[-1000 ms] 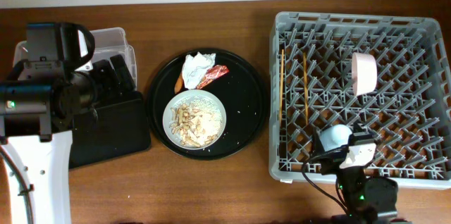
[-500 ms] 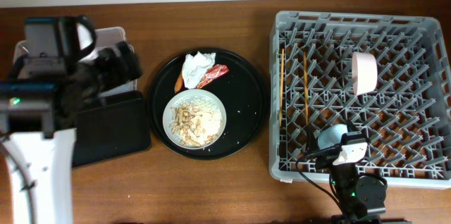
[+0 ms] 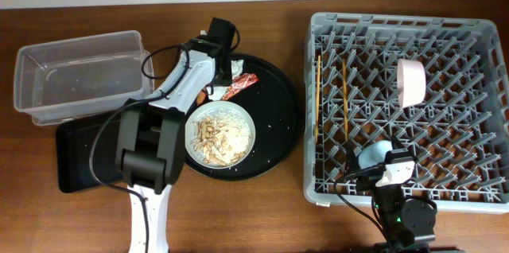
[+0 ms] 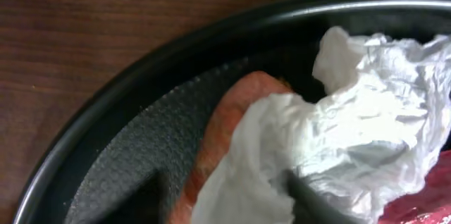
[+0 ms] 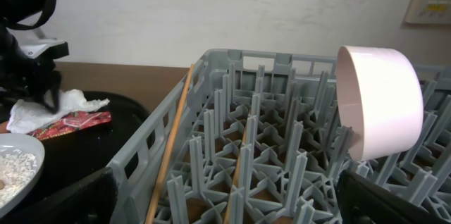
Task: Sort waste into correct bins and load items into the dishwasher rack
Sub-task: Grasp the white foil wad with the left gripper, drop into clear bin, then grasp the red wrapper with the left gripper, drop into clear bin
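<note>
Left tool [image 3: 226,66]: yours is wide, fingers either side of the crumpled white tissue [image 4: 338,125].
Right tool [image 5: 225,206]: wide too, at the dishwasher rack [image 3: 445,126] edge.

Grey pegged dishwasher rack [image 3: 406,22] at right, pale pink bowl [image 3: 411,82] on edge between pegs, two wooden chopsticks [image 3: 319,102] lying flat in left rows, small blue cup [image 3: 372,155] near front wall, white plate [image 3: 253,130] holding beige shredded scraps [image 3: 216,135], crumpled white tissue [image 4: 338,132] overlapping orange food piece [image 4: 225,125], red wrapper [image 3: 240,86] just beside, clear tub [image 3: 79,42] far left, black rectangular tray [image 3: 87,157] touching its front.
</note>
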